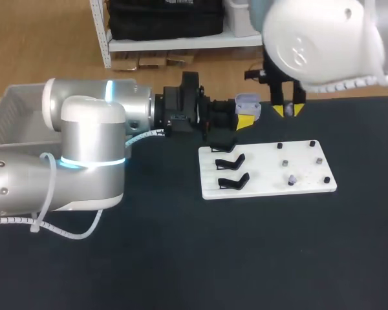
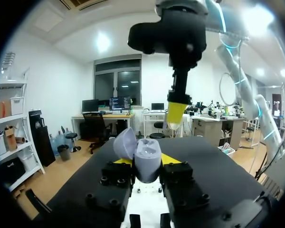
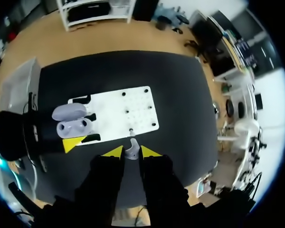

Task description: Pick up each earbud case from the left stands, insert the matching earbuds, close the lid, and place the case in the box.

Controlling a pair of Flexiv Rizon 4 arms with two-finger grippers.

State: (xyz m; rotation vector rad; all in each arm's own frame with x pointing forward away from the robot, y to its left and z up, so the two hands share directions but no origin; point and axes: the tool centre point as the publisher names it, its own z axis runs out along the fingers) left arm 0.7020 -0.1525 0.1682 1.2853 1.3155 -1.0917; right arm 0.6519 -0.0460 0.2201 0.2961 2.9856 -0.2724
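Beyond the far edge of the flat white board with its curved black stands, the left gripper clamps the lavender plastic earbud case from both sides, lid swung open and wells facing up, probably so an earbud can drop in. Just beside and above it, the right gripper pinches a small pale earbud between nearly closed fingers, tips down, poised for insertion; the grey plastic box sits well apart at left.
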